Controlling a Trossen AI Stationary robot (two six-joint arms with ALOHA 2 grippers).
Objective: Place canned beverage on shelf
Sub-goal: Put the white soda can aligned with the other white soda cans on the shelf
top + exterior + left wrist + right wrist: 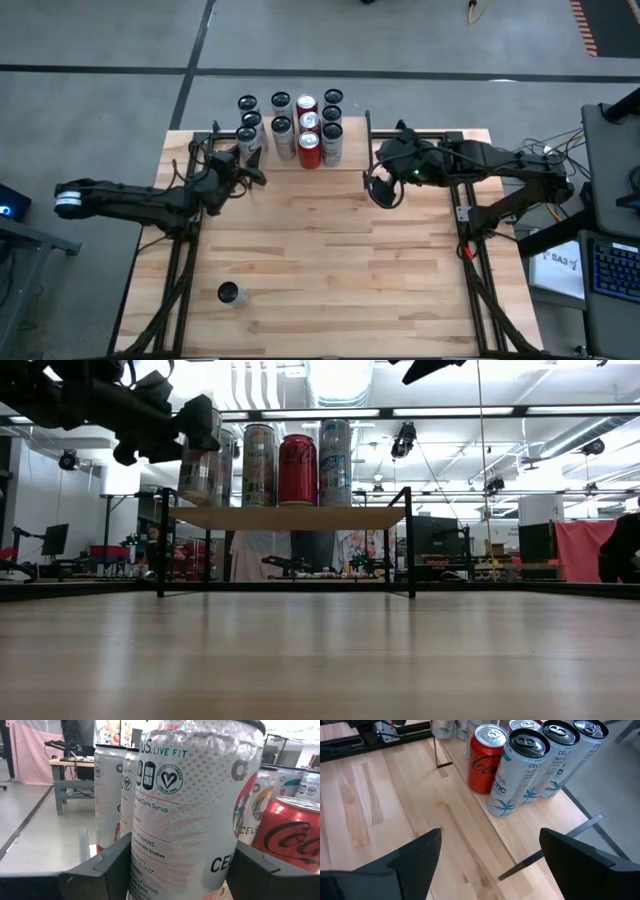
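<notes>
left gripper (247, 160) — fingers (107, 865) clamped on white can (185, 805), right gripper (381, 190) spread, empty

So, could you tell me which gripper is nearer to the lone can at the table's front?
Left. The left gripper is at the shelf, on the lone can's side; the right gripper hangs farther across.

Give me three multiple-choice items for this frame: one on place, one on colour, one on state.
1. Where is the lone can off the shelf?
A. On the table, left arm's side
B. Under the shelf
C. In the right gripper

2. What colour is the can between the left gripper's fingers?
A. Red
B. Silver-white
C. Green

3. The right gripper is
A. open, empty
B. shut on a red can
C. shut on a shelf leg

Key: 1 A, the lone can stands apart from the shelf. 2 B, the left gripper flanks a silver-white can. 3 A, the right gripper gapes over bare table.
</notes>
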